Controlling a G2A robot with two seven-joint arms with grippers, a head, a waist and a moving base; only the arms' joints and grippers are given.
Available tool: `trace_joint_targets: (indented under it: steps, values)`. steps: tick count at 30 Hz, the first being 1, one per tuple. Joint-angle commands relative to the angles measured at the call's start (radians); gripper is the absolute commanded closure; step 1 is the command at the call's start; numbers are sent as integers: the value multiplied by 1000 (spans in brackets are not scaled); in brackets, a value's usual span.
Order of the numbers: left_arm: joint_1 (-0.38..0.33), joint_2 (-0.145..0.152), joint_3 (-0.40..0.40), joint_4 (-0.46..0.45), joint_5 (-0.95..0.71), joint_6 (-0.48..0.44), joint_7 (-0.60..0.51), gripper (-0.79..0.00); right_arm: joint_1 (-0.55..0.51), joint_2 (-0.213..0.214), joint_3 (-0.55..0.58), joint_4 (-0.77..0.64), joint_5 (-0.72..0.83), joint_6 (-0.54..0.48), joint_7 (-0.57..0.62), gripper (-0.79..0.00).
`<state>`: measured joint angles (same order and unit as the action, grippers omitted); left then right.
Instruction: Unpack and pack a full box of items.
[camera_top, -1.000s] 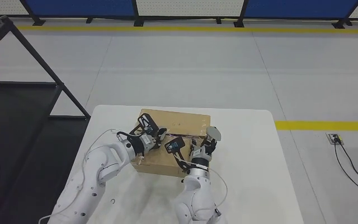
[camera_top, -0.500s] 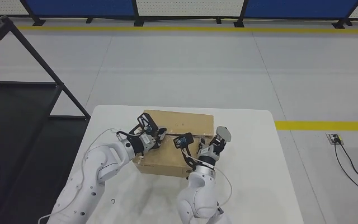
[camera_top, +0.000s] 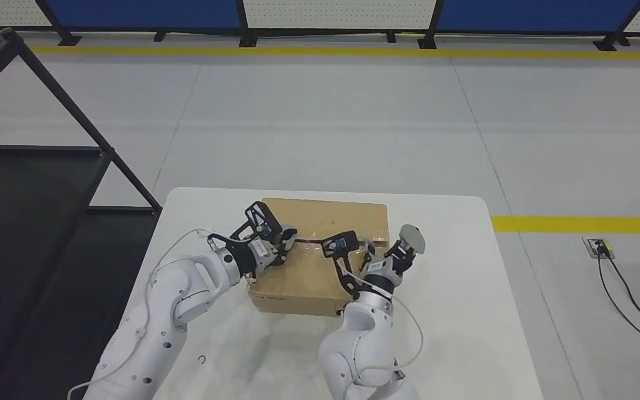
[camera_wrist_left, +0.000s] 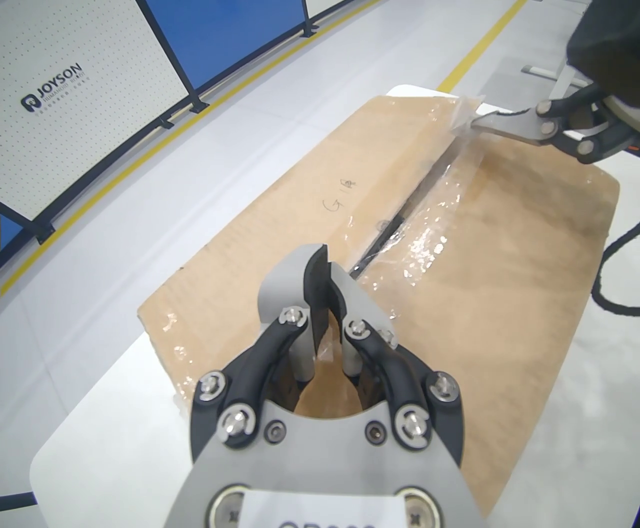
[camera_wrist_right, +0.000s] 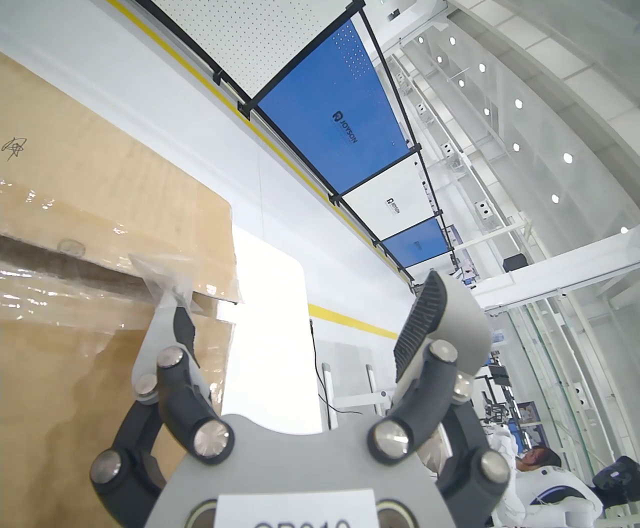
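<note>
On the table (camera_top: 450, 300), my left gripper (camera_wrist_left: 320, 280) sits closed above the box (camera_top: 320, 215). My right gripper (camera_wrist_right: 302, 295), spread wide, touches its tape (camera_wrist_right: 155, 272).

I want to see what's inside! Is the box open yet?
Not yet. Done: nothing much; the cardboard box has its flaps shut under clear tape. In hand: the left gripper is shut at one end of the seam; the right gripper is open, one finger at the tape's other end. Left: peeling, opening, unpacking, repacking.
</note>
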<state>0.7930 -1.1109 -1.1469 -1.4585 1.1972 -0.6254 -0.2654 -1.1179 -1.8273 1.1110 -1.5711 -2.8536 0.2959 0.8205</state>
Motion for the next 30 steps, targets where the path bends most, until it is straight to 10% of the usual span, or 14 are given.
trace_joint_targets:
  steps: [1,30]
  values:
    - [0,0,0,3,-1,-1,0,0,3,-1,3,0,11,4,5,-785]
    - [-14,-6,16,28,-1,-2,0,0,-156,36,82,-351,507,-113,-82,-785]
